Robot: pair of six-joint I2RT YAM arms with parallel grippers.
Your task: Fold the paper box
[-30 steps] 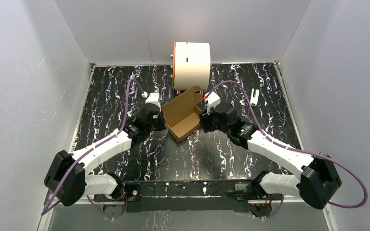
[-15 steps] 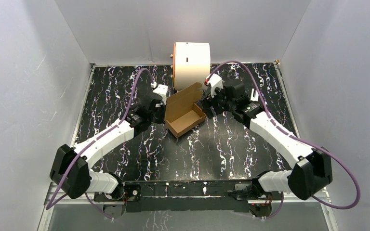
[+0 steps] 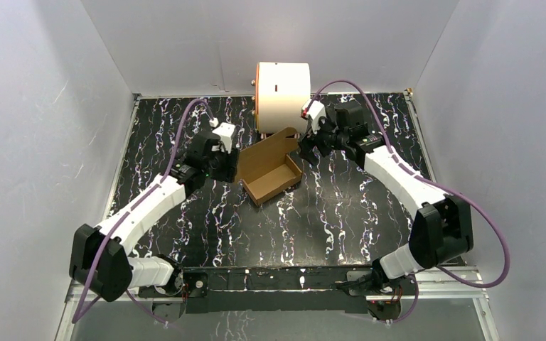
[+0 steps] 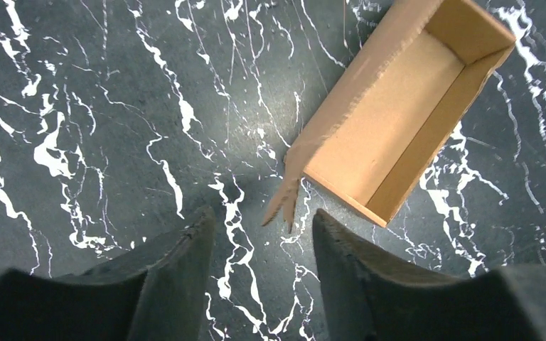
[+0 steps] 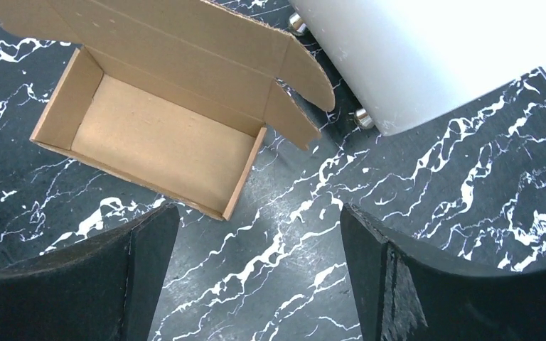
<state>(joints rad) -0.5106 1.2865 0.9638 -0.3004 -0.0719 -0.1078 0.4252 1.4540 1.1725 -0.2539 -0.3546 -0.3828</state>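
Hovering over the worktop (image 4: pixel 114 106), the left gripper (image 4: pixel 263 217) has its fingers parted with nothing between them; just ahead of it and to its right lies the box (image 4: pixel 391 135), untouched, with one pointed flap end (image 4: pixel 284 206) reaching nearest the fingers; the right gripper (image 5: pixel 257 209) is spread wide and equally empty, and the box sits ahead of it and to its left, clear of both fingers; beyond that, to its right, stands the cylinder (image 5: pixel 434 50). Judging by how things lie, the tray part is done: floor down, four walls up, holding their shape with no gripper on them; the lid (image 5: pixel 185 42) is open on the far side of the box, leaning towards the cylinder, its rounded tabs (image 5: pixel 306 78) loose. What seems left is bringing the lid over the tray and tucking the tabs in; the wall nearest the left gripper looks slightly splayed and may need pressing in first.
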